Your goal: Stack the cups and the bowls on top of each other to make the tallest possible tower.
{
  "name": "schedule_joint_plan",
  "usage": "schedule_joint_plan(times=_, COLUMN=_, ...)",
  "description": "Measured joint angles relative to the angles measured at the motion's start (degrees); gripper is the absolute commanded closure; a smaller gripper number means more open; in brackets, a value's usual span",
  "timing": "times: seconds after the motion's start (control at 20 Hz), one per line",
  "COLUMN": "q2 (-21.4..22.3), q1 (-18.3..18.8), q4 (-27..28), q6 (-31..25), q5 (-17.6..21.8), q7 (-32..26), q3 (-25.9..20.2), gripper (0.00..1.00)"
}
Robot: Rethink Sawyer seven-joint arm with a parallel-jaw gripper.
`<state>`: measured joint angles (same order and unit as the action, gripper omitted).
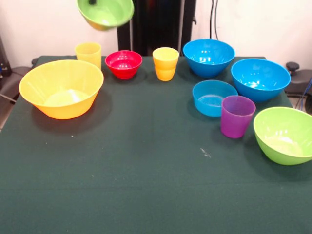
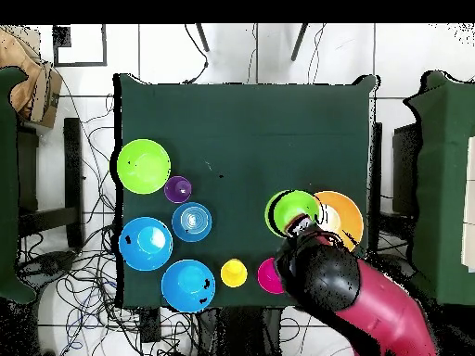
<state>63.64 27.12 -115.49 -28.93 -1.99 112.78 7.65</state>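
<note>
Up at the top left of the front view, a small green bowl hangs in the air above the tabletop, held at its rim by the hand, of which only a dark tip shows at the picture's edge. From overhead the same bowl overlaps the edge of the big orange-yellow bowl, with the red and black arm reaching in from below. Beneath it in the front view, that orange-yellow bowl sits at the left, a yellow cup just behind it. Next along the back come the small red bowl and a second yellow cup, then a large blue bowl. Right of centre lies the shallow blue bowl, the purple cup just beside it, another large blue bowl behind. Farthest right stands the large lime green bowl, partly cut by the edge
</note>
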Motion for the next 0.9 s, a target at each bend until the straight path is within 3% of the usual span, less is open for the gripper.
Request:
schedule_joint_plan(times=0.45, q2=9.2, q1=13.1, q4=-6.9, q6=-0.1, q5=2.9, q7=-6.1, q3=-4.2, gripper=1.0)
schedule_joint_plan(times=0.75, q2=10.6, q1=18.3, q4=-9.8, q6=0.0, q5=5.0, q7=-9.8, q3=-7.7, gripper=1.0)
schedule_joint_plan(times=0.9, q2=8.2, q1=19.8, q4=-9.9, q6=2.0, q5=8.9, q7=-10.1, q3=-9.5, gripper=1.0)
